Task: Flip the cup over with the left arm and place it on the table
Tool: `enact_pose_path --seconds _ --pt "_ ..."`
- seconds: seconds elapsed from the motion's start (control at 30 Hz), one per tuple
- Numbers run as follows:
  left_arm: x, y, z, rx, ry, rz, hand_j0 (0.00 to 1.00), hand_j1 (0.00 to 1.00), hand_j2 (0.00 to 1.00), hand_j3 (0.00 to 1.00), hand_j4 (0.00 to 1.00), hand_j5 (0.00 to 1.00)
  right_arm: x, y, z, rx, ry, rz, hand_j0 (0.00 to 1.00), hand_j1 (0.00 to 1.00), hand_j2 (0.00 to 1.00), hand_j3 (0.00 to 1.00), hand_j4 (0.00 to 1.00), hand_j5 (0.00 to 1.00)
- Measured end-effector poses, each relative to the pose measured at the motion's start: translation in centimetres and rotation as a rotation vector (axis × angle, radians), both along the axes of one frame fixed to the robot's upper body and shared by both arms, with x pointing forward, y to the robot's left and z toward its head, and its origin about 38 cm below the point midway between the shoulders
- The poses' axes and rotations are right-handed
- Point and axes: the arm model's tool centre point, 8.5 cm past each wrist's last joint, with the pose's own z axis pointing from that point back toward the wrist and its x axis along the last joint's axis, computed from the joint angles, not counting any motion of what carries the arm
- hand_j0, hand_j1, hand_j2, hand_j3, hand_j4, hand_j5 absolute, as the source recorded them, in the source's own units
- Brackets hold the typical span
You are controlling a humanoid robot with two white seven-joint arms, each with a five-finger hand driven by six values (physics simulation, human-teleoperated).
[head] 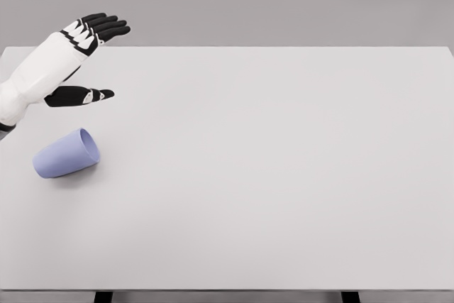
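A pale lavender cup [65,155] lies on its side near the left edge of the white table [269,175], its open mouth turned to the right. My left hand [96,58] hovers above and behind the cup, apart from it. The black fingers [106,26] are stretched out flat and the thumb [81,95] points right below them, so the hand is open and holds nothing. The white forearm comes in from the left edge. The right arm does not show.
The table's far edge runs across the top against a plain grey wall. Its near edge [227,290] lies at the bottom of the picture, with two dark legs just below it.
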Motion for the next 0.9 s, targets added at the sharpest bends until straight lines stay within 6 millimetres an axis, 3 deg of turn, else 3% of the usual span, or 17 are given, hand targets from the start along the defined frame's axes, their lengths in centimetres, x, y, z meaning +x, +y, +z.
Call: enact_pose_path --seconds 0.6,0.8,0.9 --pt "0.0 0.6 -0.7 0.051 0.014 0.017 1.00 1.00 1.00 1.00 1.00 1.00 -0.1 0.0 0.0 0.003 0.004 0.001 1.00 1.00 1.00 1.00 1.00 1.00" --pt "-0.9 2.7 -1.3 0.167 0.071 0.026 1.00 1.00 1.00 1.00 1.00 1.00 -0.1 0.0 0.0 0.003 0.004 0.001 1.00 1.00 1.00 1.00 1.00 1.00" --pt "-1.2 4.7 0.0 0.255 0.073 0.047 1.00 1.00 1.00 1.00 1.00 1.00 -0.1 0.0 0.0 0.003 0.004 0.001 1.00 1.00 1.00 1.00 1.00 1.00"
